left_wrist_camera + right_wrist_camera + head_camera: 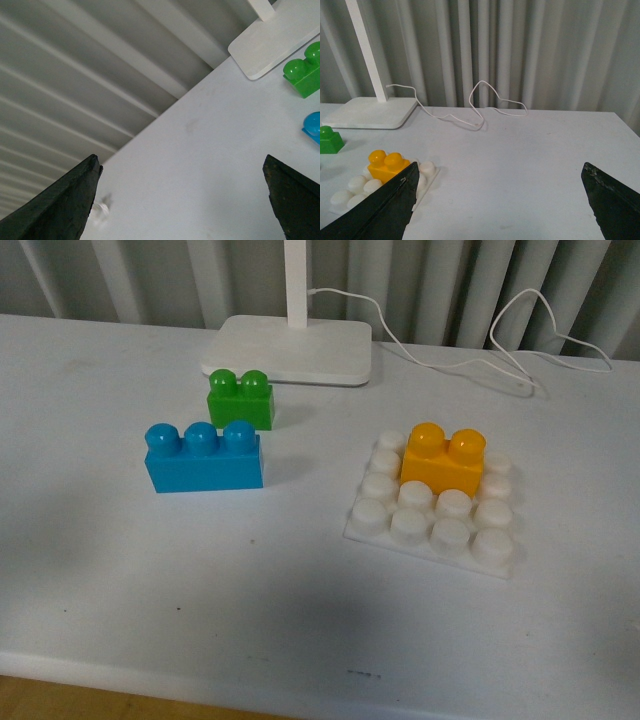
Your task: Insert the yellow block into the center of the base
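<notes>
Yellow block (442,460): orange-yellow, two studs, sat on the base (432,540) (seemingly mid-grid).
Right gripper (500,200): spread wide, empty, beside the base.
Left gripper (182,200): likewise agape.

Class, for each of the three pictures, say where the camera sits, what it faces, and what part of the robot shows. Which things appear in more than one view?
Front view: on the robot's body, looking down over the table at the yellow block on the base; no arm shows.
Left wrist view: looks past open left gripper toward the green brick, lamp foot.
Right wrist view: looks past open right gripper toward the curtain; shares block, base, lamp foot with front.
</notes>
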Tool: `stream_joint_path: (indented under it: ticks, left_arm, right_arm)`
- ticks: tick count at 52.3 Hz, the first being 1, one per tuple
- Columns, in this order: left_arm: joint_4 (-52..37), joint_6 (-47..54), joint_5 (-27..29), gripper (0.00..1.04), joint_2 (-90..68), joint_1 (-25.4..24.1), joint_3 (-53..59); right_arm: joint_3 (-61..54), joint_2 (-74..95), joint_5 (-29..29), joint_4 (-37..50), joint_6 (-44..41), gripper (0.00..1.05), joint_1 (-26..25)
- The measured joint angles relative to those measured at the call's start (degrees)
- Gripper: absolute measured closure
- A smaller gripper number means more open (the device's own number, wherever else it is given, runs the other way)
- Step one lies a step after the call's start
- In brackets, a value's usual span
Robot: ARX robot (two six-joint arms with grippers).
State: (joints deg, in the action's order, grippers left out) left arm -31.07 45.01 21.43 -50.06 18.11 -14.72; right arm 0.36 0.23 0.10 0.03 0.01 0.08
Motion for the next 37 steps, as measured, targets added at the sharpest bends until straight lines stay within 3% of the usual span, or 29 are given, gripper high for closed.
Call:
stream_joint_path:
  ticks: [10, 14, 21, 30, 37]
  left_arm:
    - [-0.72, -6.88, -0.85, 0.08, 0.37, -0.22, 0.48]
    - [-4.15, -17.73, -5.55, 0.2, 1.53, -1.68, 2.29]
    - [-3.61, -35.54, -8.76, 0.44, 5.95, -5.11, 5.7]
    - [-1.11, -42.71, -12.15, 0.72, 11.15, -8.39, 8.5]
    - [1.88, -44.04, -14.51, 1.01, 16.22, -10.88, 10.4]
  right_arm:
    - [0.0, 0.02, 0.0, 0.0, 0.02, 0.09, 0.0]
    - [0.0, 0.02, -0.02, 0.0, 0.02, 0.09, 0.0]
    - [0.0, 0.02, -0.02, 0.0, 0.02, 0.09, 0.0]
    - [0.0, 0.02, -0.02, 0.0, 0.0, 0.09, 0.02]
    - [0.0, 0.02, -0.02, 0.0, 0.02, 0.09, 0.0]
